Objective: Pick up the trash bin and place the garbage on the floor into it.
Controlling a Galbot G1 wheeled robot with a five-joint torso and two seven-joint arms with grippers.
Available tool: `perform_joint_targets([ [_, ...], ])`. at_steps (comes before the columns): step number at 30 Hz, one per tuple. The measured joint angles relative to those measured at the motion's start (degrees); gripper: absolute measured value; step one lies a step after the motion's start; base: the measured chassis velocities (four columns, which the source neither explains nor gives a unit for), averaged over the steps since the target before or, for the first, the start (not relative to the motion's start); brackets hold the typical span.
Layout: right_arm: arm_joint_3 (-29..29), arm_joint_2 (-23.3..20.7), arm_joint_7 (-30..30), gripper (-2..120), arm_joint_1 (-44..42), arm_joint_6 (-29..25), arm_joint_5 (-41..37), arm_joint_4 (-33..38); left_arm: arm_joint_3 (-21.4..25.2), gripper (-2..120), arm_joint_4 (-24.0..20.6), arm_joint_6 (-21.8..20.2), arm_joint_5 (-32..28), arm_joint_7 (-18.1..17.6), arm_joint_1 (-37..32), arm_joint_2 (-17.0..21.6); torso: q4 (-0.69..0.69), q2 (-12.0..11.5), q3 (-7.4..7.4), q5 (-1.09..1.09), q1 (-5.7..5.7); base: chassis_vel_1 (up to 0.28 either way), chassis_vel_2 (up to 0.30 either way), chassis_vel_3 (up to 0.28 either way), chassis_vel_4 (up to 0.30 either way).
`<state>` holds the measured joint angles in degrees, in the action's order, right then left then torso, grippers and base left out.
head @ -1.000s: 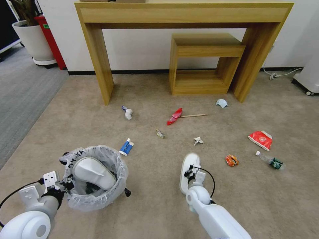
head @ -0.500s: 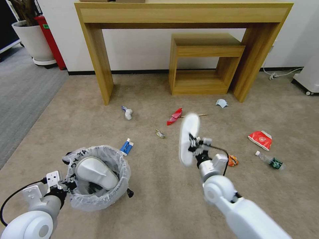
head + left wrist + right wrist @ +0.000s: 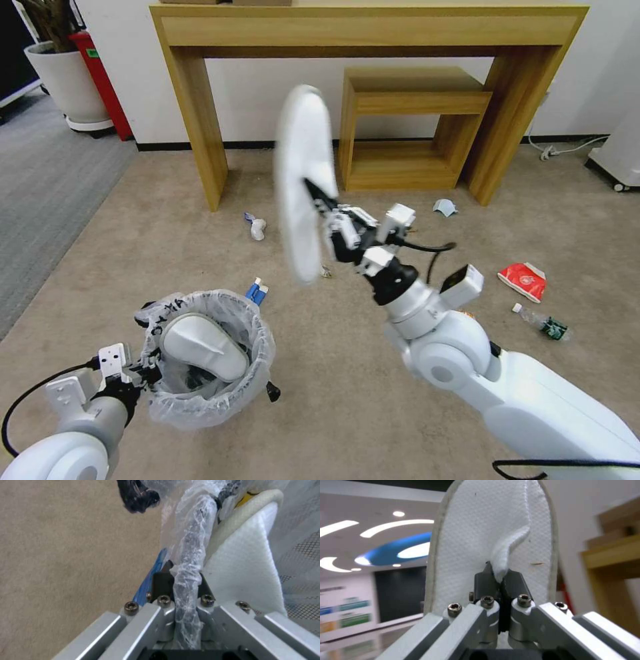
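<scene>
A: What is the right gripper (image 3: 319, 197) doing?

B: It is holding a white slipper (image 3: 303, 180) up in the air, above the floor (image 3: 333, 373). Its fingers (image 3: 483, 580) are pinching the slipper's strap tight.

A: And the left gripper (image 3: 150, 373)?

B: It is squeezing the rim of the trash bin (image 3: 200, 407). The crinkly bag is squashed between its fingers (image 3: 161, 582). The bin is sitting low on the robot's left side.

A: What is lying inside the bin?

B: Another white slipper (image 3: 200, 347) is lying there.

A: What is lying on the floor?

B: A blue-white carton (image 3: 256, 291) is sitting just behind the bin. A red wrapper (image 3: 523, 280) and a clear bottle (image 3: 541, 322) are lying far off to the right. A pale blue mask (image 3: 444, 207) is lying near the wooden table (image 3: 200, 120).
</scene>
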<state>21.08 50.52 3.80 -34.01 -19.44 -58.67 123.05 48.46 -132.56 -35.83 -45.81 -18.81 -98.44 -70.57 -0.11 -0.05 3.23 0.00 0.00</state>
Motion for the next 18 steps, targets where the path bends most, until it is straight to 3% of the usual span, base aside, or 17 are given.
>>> perform_joint_targets([
  [5,6.83,2.14,3.31,0,4.15,-1.42,0.94,-4.06,0.39,1,-1.63,-0.09,0.32,0.01,-1.02,-1.74,0.0,0.0,0.0,0.0,0.0,0.0,0.0,0.0,0.0],
  [9,13.3,5.72,4.88,0,6.89,-3.01,4.04,-11.74,0.67,1,-2.18,-0.15,0.57,0.01,-1.39,-2.58,-0.01,0.0,0.0,-0.01,0.0,0.0,0.0,0.0,0.0],
  [18,19.7,10.66,5.3,0,7.92,-4.71,7.94,-18.34,0.95,1,-2.46,-0.16,0.37,0.03,-1.24,-2.65,-0.01,0.0,0.01,-0.01,0.0,0.0,0.0,0.0,0.0],
])
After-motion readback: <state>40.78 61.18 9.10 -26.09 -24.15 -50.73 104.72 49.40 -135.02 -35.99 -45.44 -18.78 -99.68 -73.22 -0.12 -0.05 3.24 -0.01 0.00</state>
